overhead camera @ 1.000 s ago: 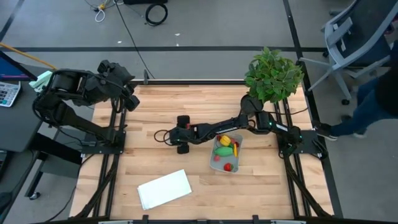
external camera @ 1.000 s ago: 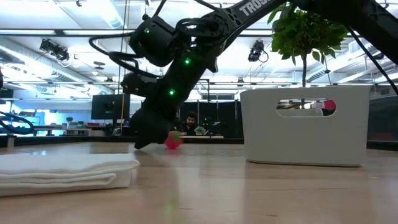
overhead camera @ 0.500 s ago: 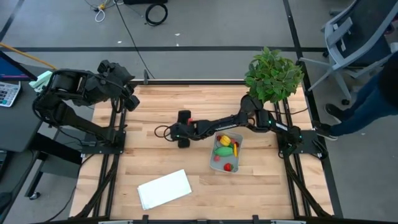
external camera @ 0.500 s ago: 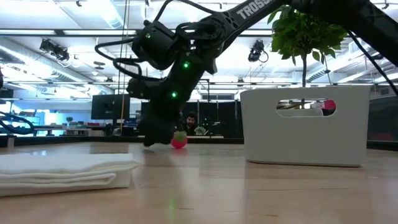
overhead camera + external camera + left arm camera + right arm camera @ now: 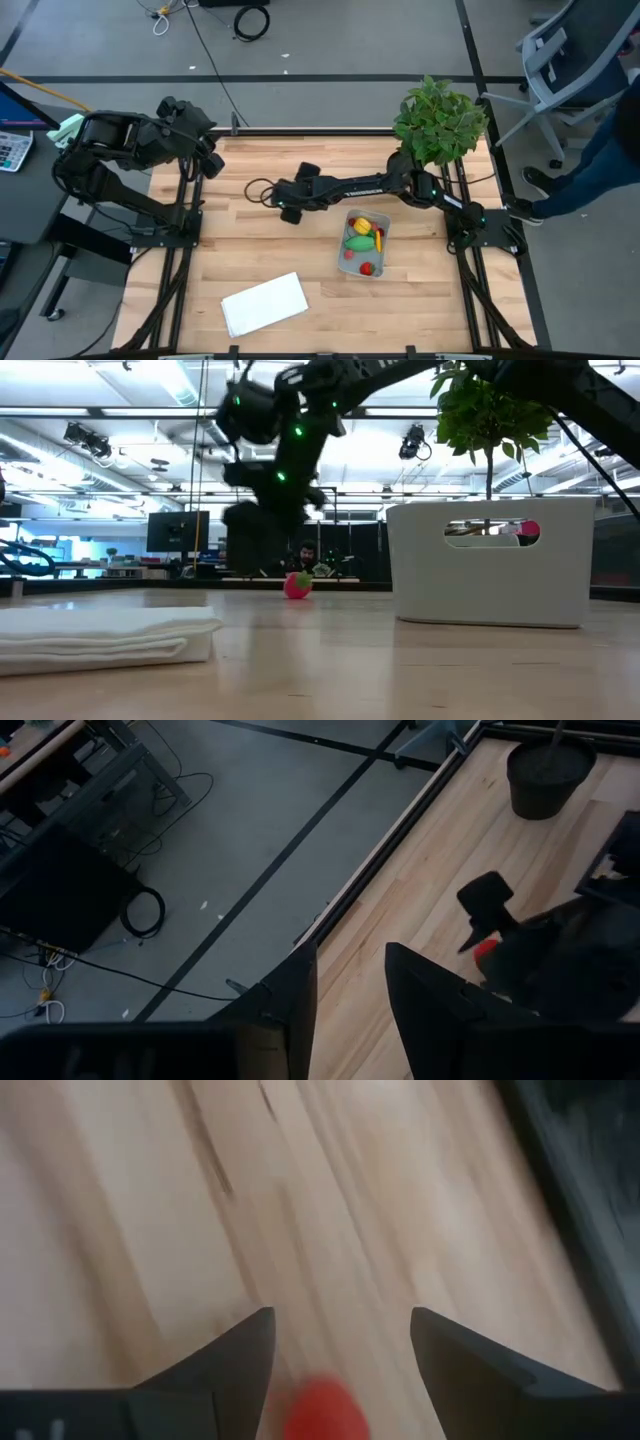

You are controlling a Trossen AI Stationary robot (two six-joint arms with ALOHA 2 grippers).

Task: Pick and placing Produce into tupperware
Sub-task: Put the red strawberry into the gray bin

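Above one red strawberry point(image 5: 297, 586) on the table point(image 5: 300, 255), the right gripper point(image 5: 340, 1350) hangs released (left gripper point(image 5: 350, 985) parted).

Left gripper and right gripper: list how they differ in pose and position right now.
The left gripper sits folded back by the table's left edge; the right gripper reaches over its middle. The right gripper hangs above a red produce piece; the left gripper has no produce near it. Both are open and empty.

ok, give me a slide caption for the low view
Right gripper open above a small red-pink toy fruit on the wooden table, beside the pale plastic tupperware.
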